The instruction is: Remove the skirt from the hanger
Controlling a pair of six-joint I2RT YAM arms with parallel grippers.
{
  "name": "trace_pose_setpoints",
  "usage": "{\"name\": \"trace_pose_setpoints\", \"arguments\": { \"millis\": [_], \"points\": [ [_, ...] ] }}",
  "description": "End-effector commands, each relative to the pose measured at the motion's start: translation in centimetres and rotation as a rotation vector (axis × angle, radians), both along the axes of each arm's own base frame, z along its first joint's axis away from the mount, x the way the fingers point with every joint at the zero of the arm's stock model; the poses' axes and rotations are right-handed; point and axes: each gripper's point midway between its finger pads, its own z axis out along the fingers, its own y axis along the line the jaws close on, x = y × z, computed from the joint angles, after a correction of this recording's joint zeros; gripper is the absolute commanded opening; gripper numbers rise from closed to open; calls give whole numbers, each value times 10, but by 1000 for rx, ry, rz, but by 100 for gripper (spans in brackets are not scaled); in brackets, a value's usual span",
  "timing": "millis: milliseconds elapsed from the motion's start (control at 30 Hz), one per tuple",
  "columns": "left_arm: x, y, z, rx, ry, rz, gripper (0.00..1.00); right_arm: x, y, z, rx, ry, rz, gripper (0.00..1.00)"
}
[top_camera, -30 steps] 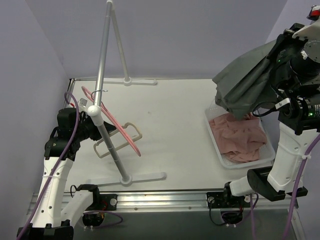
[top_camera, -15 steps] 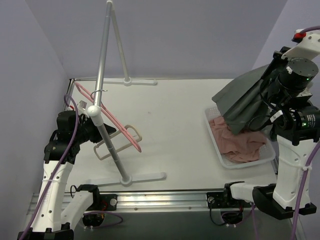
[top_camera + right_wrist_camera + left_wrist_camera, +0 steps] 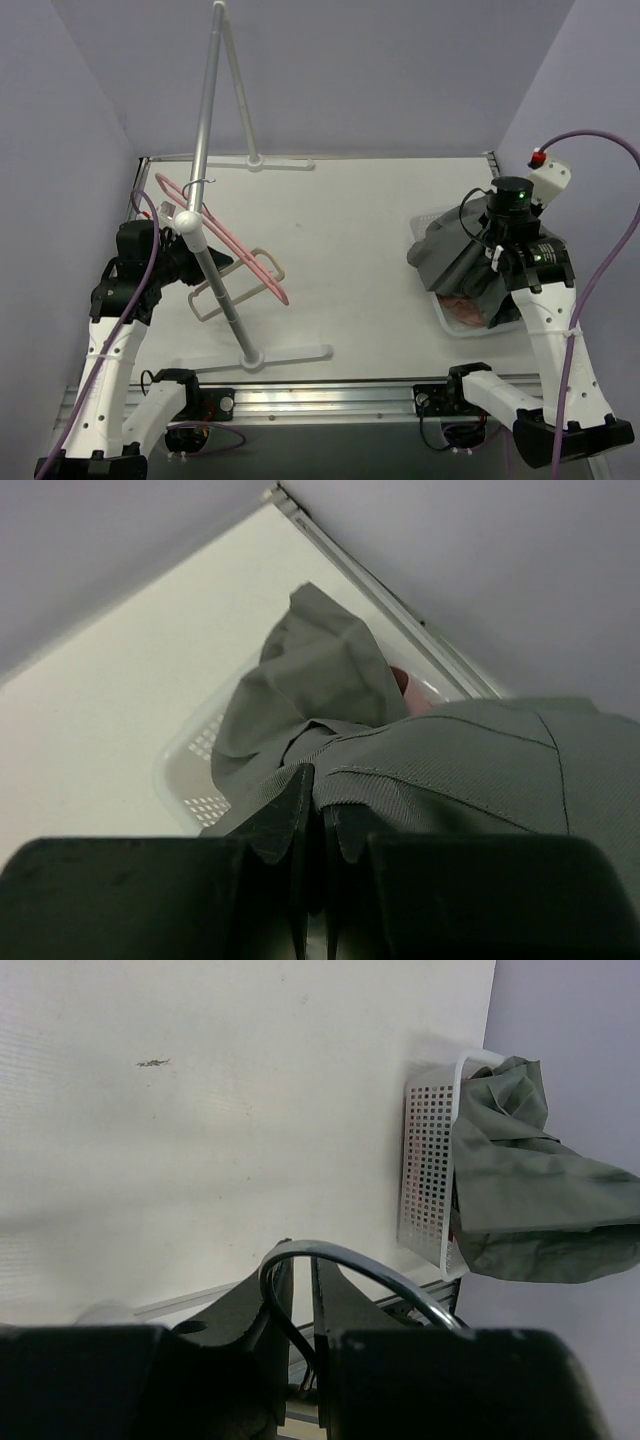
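Off the hanger already: grey-green skirt (image 3: 450,262), bunched and hanging from the right gripper (image 3: 320,792) over the white mesh basket (image 3: 425,1150) at the right side of the counter (image 3: 340,230). Right gripper closed tight, a fold of the skirt's ribbed cloth pinched between its fingers (image 3: 285,820). Draped across the basket's left rim and spilling inside, covering most of a pink cloth (image 3: 460,302) lying there. Only a sliver of that pink showing beneath the grey-green from overhead, and a small patch past the folds in the right wrist view.

At the left: clothes rack (image 3: 228,305) of bare metal tube, one foot on the counter near the arms and another by the back wall. Pink hanger (image 3: 240,252) hooked on the rail, bare, tilted down toward the near side. Beige hanger (image 3: 262,252) just beside and below it, also bare. Left gripper (image 3: 300,1285) close up against the rail beside both hangers, well apart from basket and skirt. Tips drawn almost together, only a narrow slit between. Curved chrome wire (image 3: 340,1251) arching across just in front of them in the left wrist view. Wire most likely pinched in that slit.
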Motion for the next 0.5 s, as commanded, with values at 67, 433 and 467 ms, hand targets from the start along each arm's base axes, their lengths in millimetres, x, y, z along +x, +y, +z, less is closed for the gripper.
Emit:
{"name": "trace_pose_setpoints", "arguments": {
  "millis": [67, 433, 467],
  "points": [
    [-4, -4, 17, -18, -56, -20, 2, -3, -14, -43, 11, 50, -113, 0],
    [-8, -5, 16, -21, -53, -24, 2, -1, -77, -132, -188, 548, -183, 0],
    [-8, -5, 16, -23, -53, -27, 2, 1, -79, -135, -201, 572, -189, 0]
  ]
}}
